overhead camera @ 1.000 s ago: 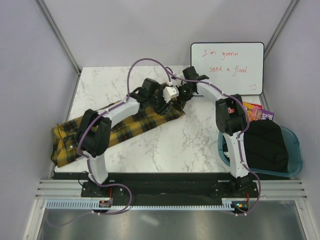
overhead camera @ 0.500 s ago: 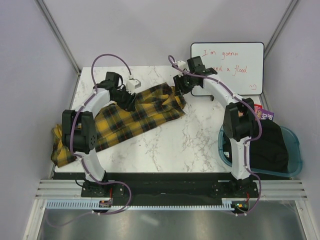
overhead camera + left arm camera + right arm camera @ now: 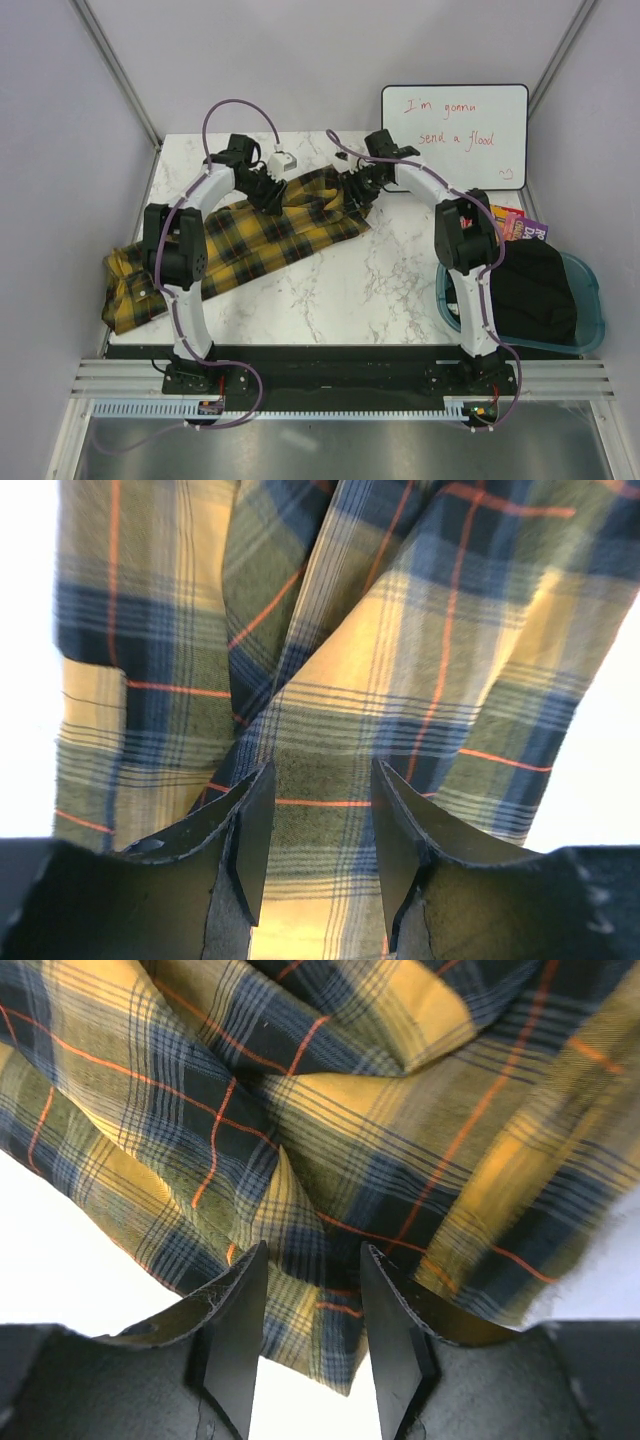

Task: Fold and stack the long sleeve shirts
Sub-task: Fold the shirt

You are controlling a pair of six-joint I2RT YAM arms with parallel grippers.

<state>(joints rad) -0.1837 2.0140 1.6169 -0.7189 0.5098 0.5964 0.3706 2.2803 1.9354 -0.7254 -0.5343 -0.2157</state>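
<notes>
The yellow-and-black plaid flannel shirt with thin red lines [image 3: 285, 228] lies bunched in a long diagonal band on the white marble table [image 3: 385, 285], running from the 8 o'clock edge, where one end hangs over the side, up toward 1 o'clock. The left claw [image 3: 268, 188] sits over the band's far edge, and the right claw [image 3: 355, 190] is at its 1 o'clock end, with the cloth between them. At 2 o'clock from the shirt a white dry-erase board with red handwriting [image 3: 455, 135] leans at the back. At 4 o'clock a teal plastic bin [image 3: 592, 290] holds a black garment [image 3: 535, 290], and a colourful snack packet [image 3: 520, 222] lies just behind it. In the left wrist view the left claw [image 3: 320, 770] is released, its jaws parted above folded plaid. In the right wrist view the right claw [image 3: 313, 1252] is likewise released over a creased edge, gripping nothing.
</notes>
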